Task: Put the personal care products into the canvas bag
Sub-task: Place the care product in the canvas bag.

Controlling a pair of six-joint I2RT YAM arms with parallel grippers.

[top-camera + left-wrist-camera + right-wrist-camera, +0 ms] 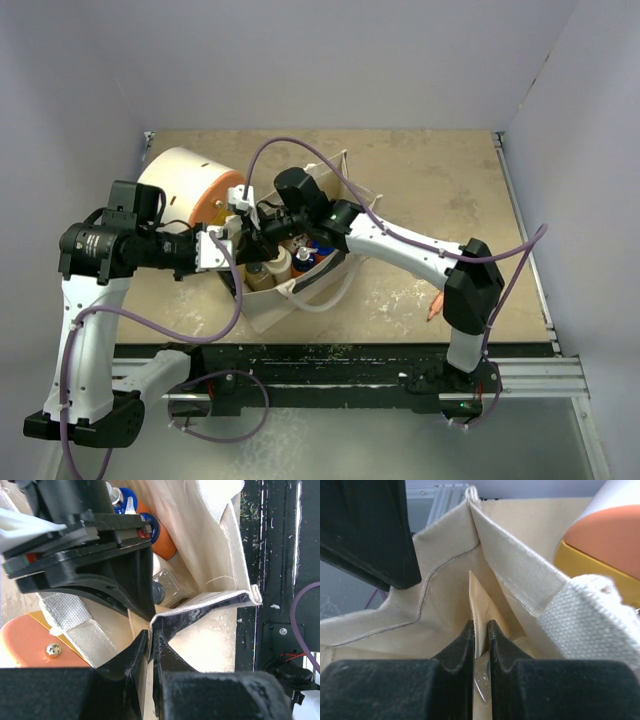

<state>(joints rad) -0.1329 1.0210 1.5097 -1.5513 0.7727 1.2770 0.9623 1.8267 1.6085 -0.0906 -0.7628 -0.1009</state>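
Observation:
The cream canvas bag (300,292) stands open mid-table between both arms. Inside it lie personal care products: an orange bottle with a blue top (161,534), a clear bottle with a black cap (169,586), and a pale bottle with a tan cap (273,268). My left gripper (150,636) is shut on the bag's rim (205,602), at the bag's left side in the top view. My right gripper (480,630) is shut on a thin, flat tan item, close to the left gripper (232,250) at the bag's mouth.
The big white drum with an orange end (190,190) lies just behind and left of the bag, also showing in the right wrist view (610,535). A small orange object (435,305) lies on the table by the right arm's base. The table's black front rail (330,358) runs close under the bag.

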